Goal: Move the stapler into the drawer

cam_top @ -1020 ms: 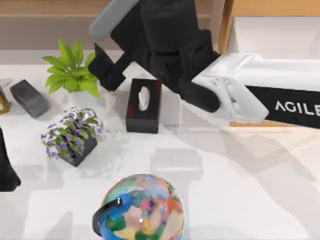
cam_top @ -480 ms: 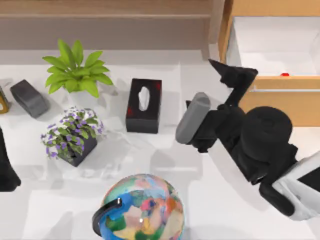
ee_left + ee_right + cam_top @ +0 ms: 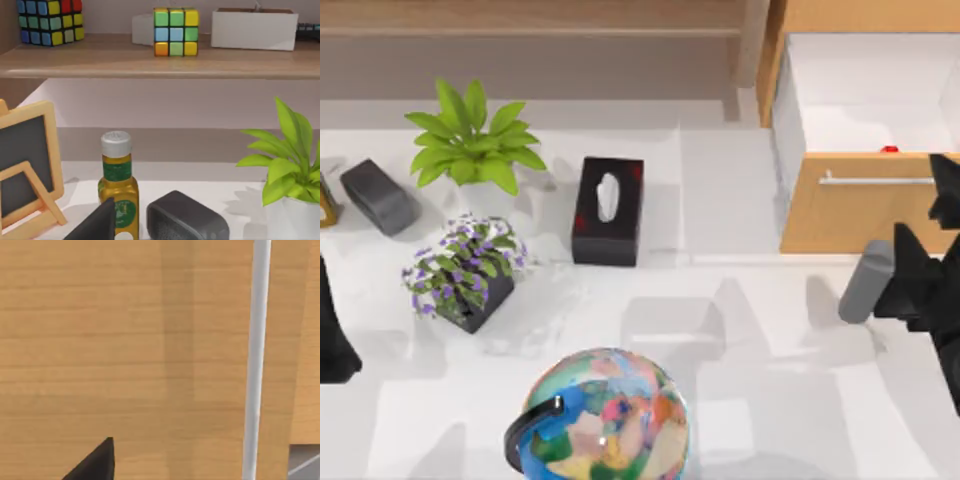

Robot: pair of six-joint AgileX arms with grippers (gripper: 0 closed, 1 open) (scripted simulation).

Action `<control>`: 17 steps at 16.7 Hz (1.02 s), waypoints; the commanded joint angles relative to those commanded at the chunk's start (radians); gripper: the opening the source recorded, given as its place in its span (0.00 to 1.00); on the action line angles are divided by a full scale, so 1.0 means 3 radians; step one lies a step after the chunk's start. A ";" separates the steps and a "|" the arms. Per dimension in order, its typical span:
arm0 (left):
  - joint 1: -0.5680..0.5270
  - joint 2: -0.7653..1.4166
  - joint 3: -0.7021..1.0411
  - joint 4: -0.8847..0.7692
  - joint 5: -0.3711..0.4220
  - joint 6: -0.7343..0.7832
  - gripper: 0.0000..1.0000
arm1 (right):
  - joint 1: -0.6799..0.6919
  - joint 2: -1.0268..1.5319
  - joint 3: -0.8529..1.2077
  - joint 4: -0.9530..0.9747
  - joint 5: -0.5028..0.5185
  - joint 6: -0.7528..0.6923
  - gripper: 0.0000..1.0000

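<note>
- Task thing: the stapler (image 3: 378, 197) is a dark grey rounded block lying on the worktop (image 3: 740, 330), well to the left of the tissue box (image 3: 608, 210) with the green plant (image 3: 470, 140) between them. In the left wrist view it sits just beside a yellow bottle (image 3: 118, 190).
- Goal: the drawer (image 3: 860, 215) stands to the right of the tissue box and is pulled out, so its white inside is open from above. The silver bar handle (image 3: 875, 181) runs along the wood front. A small red thing (image 3: 889, 150) sits at the front's upper edge; I cannot identify it.
- Right end effector (image 3: 938, 200): farther right of the tissue box than the handle, close against the drawer front, carrying nothing that I can see. I cannot tell whether it is released or clenched.
- Left end effector (image 3: 97, 225): far left of the tissue box, near the stapler and apart from it. Released or clenched, I cannot tell.
- Handling, as I judge it: the stapler is likely stiff, fairly dense and smooth-cased, so it may slip under a light pinch.
- Hold, as I judge it: I would grip across its two long sides near the middle. Gripping top to bottom is worse, since a hinged top could give.
- Step: the drawer is ready and the stapler is not yet lifted.
</note>
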 joint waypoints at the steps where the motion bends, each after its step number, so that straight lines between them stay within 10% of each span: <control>1: 0.0000 0.0000 0.0000 0.0000 0.0000 0.0000 1.00 | -0.0075 0.0012 -0.0040 0.0077 0.0018 -0.0076 1.00; 17: 0.0000 0.0000 0.0000 0.0000 0.0000 0.0000 1.00 | -0.0254 0.0075 0.0250 -0.0129 -0.0096 -0.0128 1.00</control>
